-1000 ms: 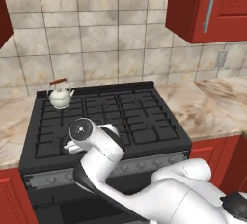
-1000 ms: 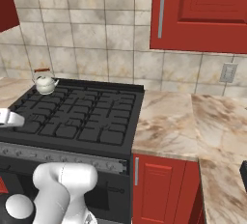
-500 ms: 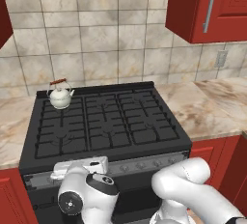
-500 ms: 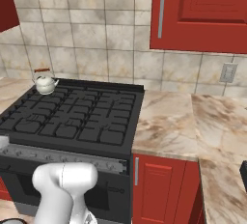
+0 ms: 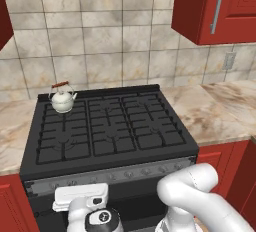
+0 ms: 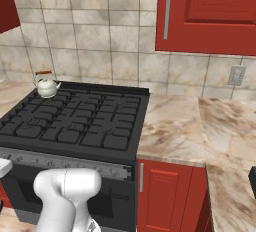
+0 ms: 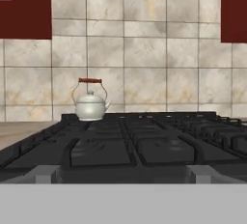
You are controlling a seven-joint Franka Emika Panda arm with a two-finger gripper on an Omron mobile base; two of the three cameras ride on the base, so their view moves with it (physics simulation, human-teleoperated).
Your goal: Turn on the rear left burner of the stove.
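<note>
Left base view showed the rear left burner (image 5: 63,110) at the far left corner of the stove (image 5: 107,126), with a white kettle (image 5: 62,98) with a red-brown handle standing on its grate. Right base view gave the same burner (image 6: 49,96) and kettle (image 6: 46,85) from the other side, and also a wall outlet (image 6: 236,75) on the tiled backsplash and more of the marbled counter (image 6: 200,126) to the stove's right. Hand view looked level across the grates from the near edge, the kettle (image 7: 90,104) at far left against the tiles.

The stove's long axis ran left to right along the wall; its grey knob strip (image 5: 110,176) faced the robot. No writing or brand could be read anywhere.

Low before that strip, in the left base view, sat the white hand with the gripper (image 5: 80,196); its fingers were hidden, so I could not tell how far apart they stood or whether they held anything. Red cabinets (image 5: 215,6) hung above right.
</note>
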